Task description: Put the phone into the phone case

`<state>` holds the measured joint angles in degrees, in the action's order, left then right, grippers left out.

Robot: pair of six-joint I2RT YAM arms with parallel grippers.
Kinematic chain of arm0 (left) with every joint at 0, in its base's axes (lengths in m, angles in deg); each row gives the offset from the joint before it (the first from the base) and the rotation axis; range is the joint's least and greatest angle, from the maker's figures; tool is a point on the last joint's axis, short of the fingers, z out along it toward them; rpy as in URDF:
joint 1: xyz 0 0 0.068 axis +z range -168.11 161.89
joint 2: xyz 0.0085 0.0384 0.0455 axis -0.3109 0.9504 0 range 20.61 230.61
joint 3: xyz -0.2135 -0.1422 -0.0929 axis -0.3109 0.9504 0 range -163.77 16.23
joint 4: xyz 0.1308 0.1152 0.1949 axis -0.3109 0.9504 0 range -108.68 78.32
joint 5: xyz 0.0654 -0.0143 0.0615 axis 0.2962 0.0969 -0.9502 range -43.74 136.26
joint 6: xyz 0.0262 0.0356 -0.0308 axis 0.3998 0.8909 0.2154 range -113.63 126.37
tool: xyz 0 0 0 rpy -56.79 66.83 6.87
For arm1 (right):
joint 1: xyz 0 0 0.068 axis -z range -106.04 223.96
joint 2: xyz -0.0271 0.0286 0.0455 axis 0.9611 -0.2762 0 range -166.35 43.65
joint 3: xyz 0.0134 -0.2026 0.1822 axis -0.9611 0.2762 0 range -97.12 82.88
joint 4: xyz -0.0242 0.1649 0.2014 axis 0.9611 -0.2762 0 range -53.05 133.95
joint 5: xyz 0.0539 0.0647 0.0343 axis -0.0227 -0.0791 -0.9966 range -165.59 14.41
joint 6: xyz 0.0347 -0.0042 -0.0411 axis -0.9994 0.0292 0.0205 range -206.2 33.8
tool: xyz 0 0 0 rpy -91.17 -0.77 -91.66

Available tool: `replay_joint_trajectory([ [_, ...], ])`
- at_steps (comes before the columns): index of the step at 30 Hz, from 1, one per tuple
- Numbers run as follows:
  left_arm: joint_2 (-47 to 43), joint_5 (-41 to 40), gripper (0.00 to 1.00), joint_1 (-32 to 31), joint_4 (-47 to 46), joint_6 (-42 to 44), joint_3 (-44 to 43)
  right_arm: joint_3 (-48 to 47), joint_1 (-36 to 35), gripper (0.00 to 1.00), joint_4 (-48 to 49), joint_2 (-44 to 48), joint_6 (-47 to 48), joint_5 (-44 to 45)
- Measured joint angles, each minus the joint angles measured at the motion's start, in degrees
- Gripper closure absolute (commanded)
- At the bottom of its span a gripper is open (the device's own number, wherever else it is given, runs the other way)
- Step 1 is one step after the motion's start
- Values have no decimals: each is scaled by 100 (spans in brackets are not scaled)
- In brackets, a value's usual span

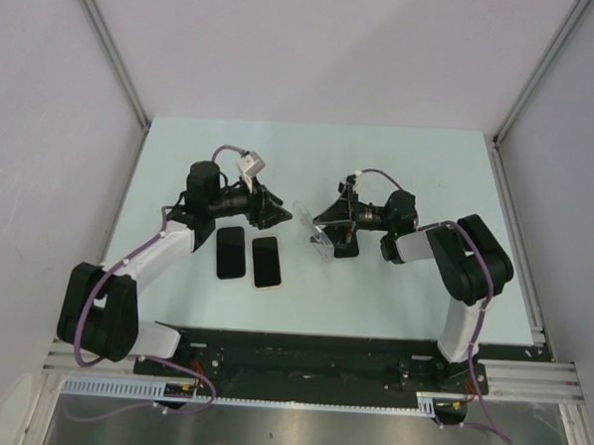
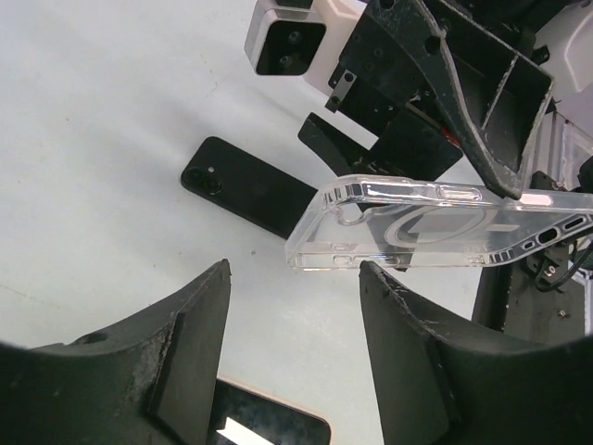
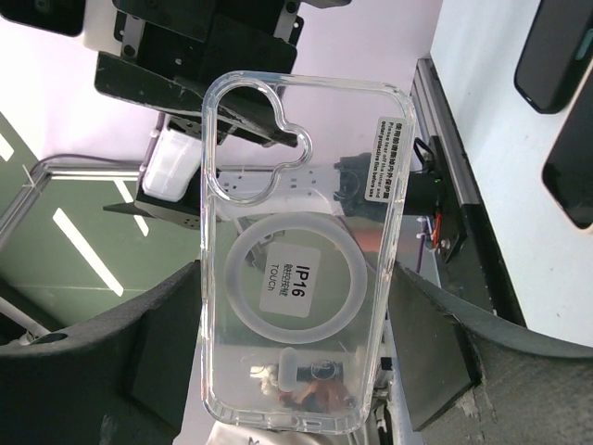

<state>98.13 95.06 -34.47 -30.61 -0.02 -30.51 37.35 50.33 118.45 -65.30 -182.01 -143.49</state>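
You are early in this job: neither phone is in the case yet. Your right gripper (image 3: 295, 287) is closed on the clear plastic phone case (image 3: 306, 130), pinching its long edges and holding it off the pale green table (image 1: 399, 168). Your left gripper (image 2: 295, 271) has its jaws parted with nothing between them, and in the overhead view it hovers near the case, at its 9 o'clock.

Two phones lie flat side by side on the table at 6 o'clock of the left gripper: a black slab phone (image 1: 232, 252) and a dark phone with a pale rim (image 1: 266, 262). Neither is touched. You cannot tell from here which one the case fits.

Left to do: pick up a phone, line it up with the case's open face, and press it in.
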Motion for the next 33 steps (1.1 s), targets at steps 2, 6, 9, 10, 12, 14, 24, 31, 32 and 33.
replay_joint_trajectory([
  [2,9,-44,37,-79,-111,26,2,0,-22,30,4,72,-61,28],
  [6,52,-107,41,-223,-363,39,2,2,-74,30,20,188,-168,111],
  [9,164,-125,47,-304,-444,42,0,2,-138,30,26,238,-212,149],
  [10,214,-131,50,-321,-455,42,0,4,-164,30,33,247,-227,155],
  [12,319,-157,55,-334,-474,42,0,4,-208,30,33,260,-245,179],
  [14,372,-164,66,-339,-490,46,0,13,-229,30,26,260,-273,225],
  [24,439,-26,100,-352,-503,227,-92,31,-245,26,37,269,-317,317],
  [31,442,70,100,-363,162,627,-291,262,-103,18,66,365,-295,323],
  [32,439,79,100,-367,289,704,-339,326,-44,3,61,415,-262,326],
  [33,437,87,100,-376,446,807,-404,404,31,0,46,490,-103,339],
])
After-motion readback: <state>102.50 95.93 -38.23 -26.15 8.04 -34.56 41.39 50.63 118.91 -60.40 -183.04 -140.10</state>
